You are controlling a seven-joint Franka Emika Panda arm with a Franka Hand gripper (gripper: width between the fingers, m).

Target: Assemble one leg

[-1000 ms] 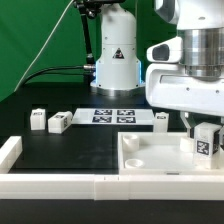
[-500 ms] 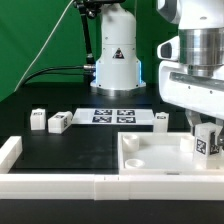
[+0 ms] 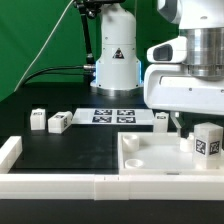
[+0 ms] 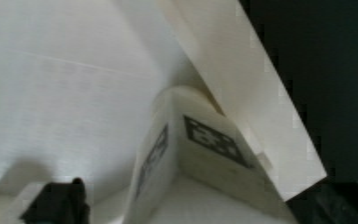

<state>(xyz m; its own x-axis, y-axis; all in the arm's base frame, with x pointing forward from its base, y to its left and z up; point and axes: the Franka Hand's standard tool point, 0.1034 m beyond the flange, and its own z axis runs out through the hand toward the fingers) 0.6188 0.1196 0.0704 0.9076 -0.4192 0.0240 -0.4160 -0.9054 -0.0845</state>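
The leg (image 3: 207, 141) stands in the white tray (image 3: 150, 160), its square tag (image 3: 204, 148) unreadable. The hand (image 3: 190, 120) is not clenched.

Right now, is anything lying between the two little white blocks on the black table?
No. In the exterior view, only bare black table shows between the small block and the larger one.

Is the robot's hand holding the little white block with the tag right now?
No, the leg stands alone in the tray-like part, and the gripper is above it.
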